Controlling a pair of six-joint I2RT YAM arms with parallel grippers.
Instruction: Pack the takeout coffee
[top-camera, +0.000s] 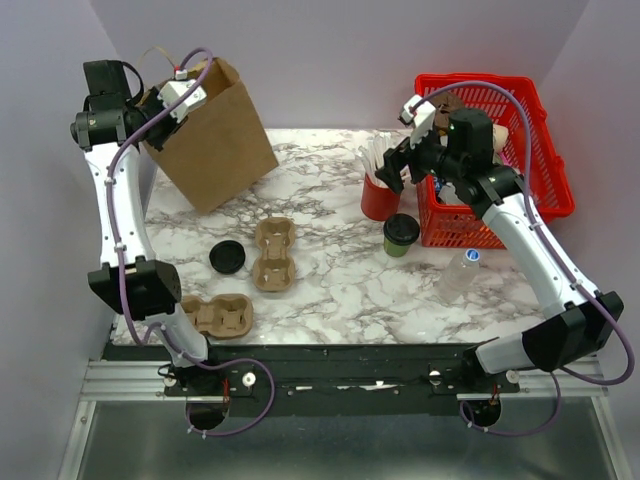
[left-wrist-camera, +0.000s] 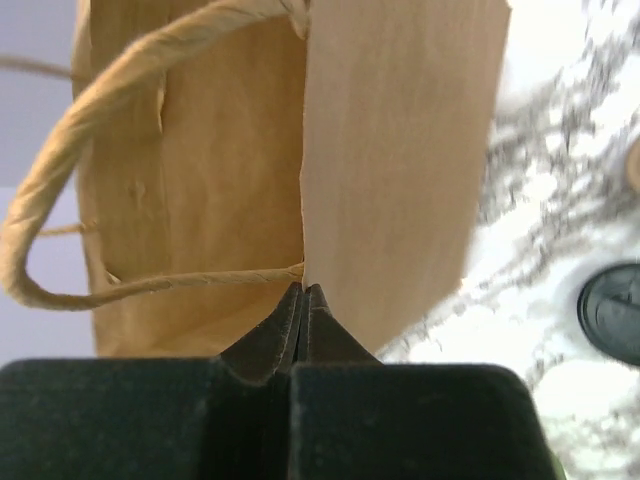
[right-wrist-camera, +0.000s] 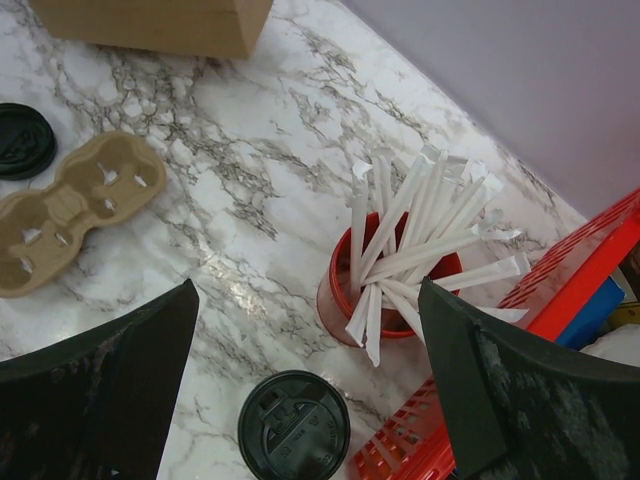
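Note:
The takeout coffee (top-camera: 401, 233), an olive-green cup with a black lid (right-wrist-camera: 294, 425), stands on the marble table just left of the red basket. My right gripper (top-camera: 415, 150) hovers above it and the red cup with its jaws wide open (right-wrist-camera: 308, 290) and nothing between them. The brown paper bag (top-camera: 215, 135) stands tilted at the back left. My left gripper (top-camera: 185, 100) is at the bag's top rim, and in the left wrist view it (left-wrist-camera: 303, 290) is pinched shut on the edge of the bag's wall (left-wrist-camera: 400, 150), beside the twine handle (left-wrist-camera: 100, 110).
A red cup of white sticks (top-camera: 380, 195) stands beside the coffee. The red basket (top-camera: 500, 150) holds several items. Two cardboard cup carriers (top-camera: 274, 254) (top-camera: 218, 315), a loose black lid (top-camera: 228, 257) and a water bottle (top-camera: 460, 275) lie on the table.

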